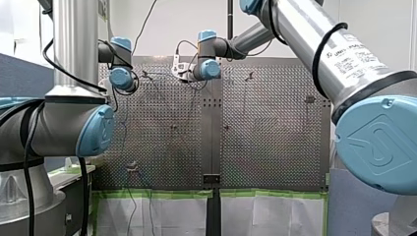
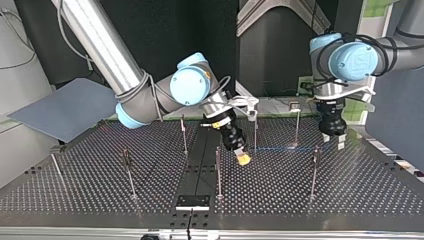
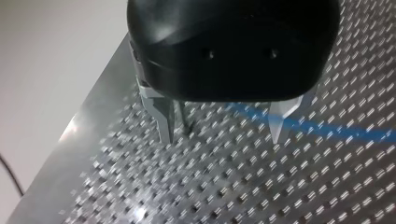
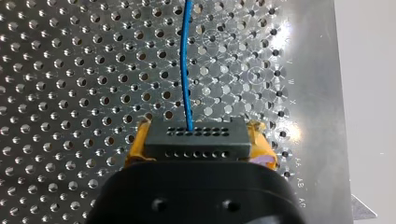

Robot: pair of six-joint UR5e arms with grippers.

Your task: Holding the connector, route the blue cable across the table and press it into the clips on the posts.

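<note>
My right tool (image 4: 198, 142) is clamped on the black connector (image 4: 191, 133), its yellow pads (image 4: 266, 147) pressing on the connector's two short ends. The blue cable (image 4: 186, 65) leaves the middle of the connector's face (a face with two rows of small holes). It runs straight ahead of the tool, just slightly bowed, over the perforated surface (image 4: 70, 70).

In the top view this tool is tilted down, its tip close above the surface. One thin post (image 2: 255, 131) stands just beside it and another post (image 2: 218, 172) near it on the other side. From the tool's tip the cable shows as a faint blue line running low over the surface toward my left tool (image 2: 333, 141). It reaches a third post (image 2: 314, 172) that stands near that tool. Whether the cable sits in a clip there is too small to tell.

My left tool hangs upright over the surface, apart from the connector, its metal fingers (image 3: 164, 119) spread wide with nothing between them. In the left wrist view the cable runs low over the surface beyond the fingers. It crosses behind one fingertip and goes on sideways away from the tool.
</note>
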